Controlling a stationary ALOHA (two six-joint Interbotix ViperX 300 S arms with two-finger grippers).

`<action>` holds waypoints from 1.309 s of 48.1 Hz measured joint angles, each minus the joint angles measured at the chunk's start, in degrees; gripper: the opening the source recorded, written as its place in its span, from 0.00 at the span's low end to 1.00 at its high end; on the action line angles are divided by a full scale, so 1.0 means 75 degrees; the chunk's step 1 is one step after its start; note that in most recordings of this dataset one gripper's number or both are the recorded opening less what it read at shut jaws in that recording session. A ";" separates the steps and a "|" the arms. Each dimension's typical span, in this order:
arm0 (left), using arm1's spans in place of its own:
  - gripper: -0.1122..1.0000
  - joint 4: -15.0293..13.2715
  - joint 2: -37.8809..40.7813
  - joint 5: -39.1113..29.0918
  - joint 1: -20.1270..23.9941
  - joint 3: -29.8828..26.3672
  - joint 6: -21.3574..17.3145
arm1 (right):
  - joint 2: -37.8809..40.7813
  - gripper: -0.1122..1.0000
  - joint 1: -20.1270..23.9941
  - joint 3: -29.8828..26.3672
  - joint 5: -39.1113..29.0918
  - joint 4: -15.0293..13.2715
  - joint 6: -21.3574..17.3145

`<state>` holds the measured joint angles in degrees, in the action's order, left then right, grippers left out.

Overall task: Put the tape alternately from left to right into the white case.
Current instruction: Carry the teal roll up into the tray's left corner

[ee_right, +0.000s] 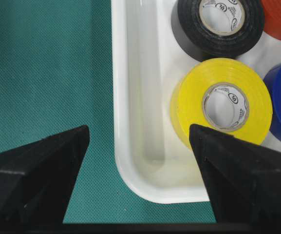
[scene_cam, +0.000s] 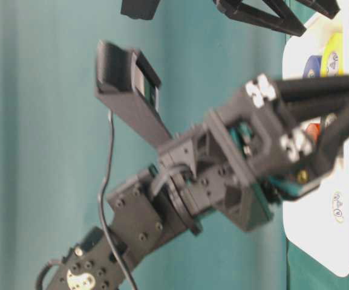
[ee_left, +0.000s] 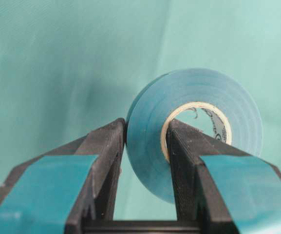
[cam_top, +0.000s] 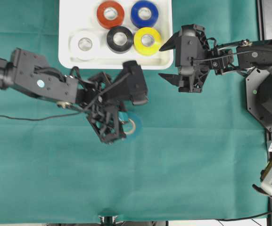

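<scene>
Five rolls sit in the white case [cam_top: 65,60]; left gripper [ee_left: 145,146] pinches teal roll [ee_left: 198,97] by one wall only. Right gripper [ee_right: 138,146] spread, idle. Roll could pivot or slip out during carry.

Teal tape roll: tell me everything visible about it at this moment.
The teal tape roll is a small glossy roll with a pale printed core. The left tool is shut on it, one finger through the core, the other on the outer face, holding it roughly flat. From overhead it sits over the green cloth, outside the white case.
</scene>
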<state>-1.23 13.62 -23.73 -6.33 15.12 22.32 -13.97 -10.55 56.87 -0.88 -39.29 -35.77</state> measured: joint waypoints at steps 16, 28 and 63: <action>0.33 0.0012 -0.0809 -0.0094 0.0480 0.0844 -0.0844 | 0.0000 0.87 0.0012 0.0000 0.0000 0.0000 -0.0012; 0.33 0.0012 -0.1219 -0.0094 0.1043 0.1383 -0.1090 | 0.0012 0.87 0.0000 0.0000 0.0012 0.0000 -0.0023; 0.33 0.0012 -0.1758 0.0422 0.3422 0.2215 -0.2520 | 0.0000 0.87 0.0000 0.0000 0.0047 0.0012 -0.0035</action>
<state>-1.14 0.44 -20.57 19.34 31.73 3.43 -13.97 -10.55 56.87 -0.53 -39.20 -36.04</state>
